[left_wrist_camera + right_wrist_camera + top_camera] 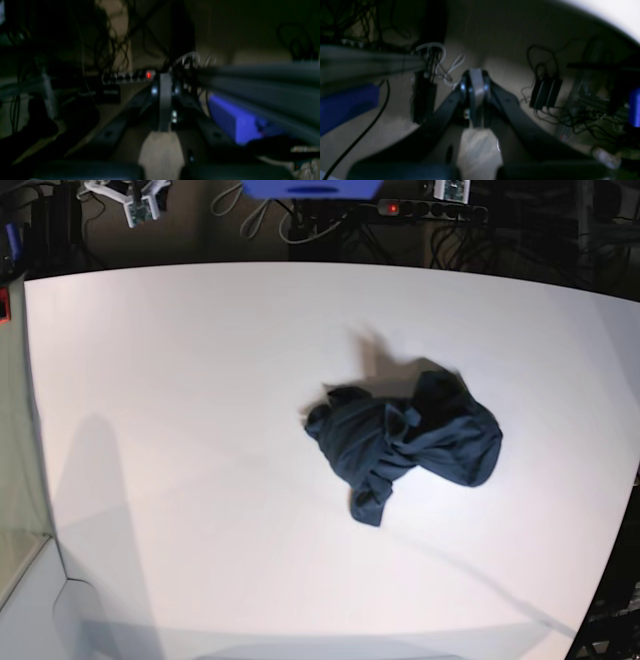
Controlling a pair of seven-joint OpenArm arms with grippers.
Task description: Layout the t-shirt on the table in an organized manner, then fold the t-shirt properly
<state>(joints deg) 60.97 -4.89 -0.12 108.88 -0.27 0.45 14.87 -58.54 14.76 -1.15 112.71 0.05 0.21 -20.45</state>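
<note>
Left wrist view looks off the table at a dim floor: the left gripper is clenched on nothing, with a power strip and a blue box beyond it.

Right wrist view is much the same: the right gripper is clenched and empty, above loose cables.

Base view shows the shirt crumpled in a heap right of the table's centre, not yet laid out. Both grippers just show at the top edge, probably parked clear, and nothing lies around the shirt.

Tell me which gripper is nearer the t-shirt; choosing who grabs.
Left, probably: the t-shirt lies on its side of the table. Left gripper and right gripper both hang off it.
</note>
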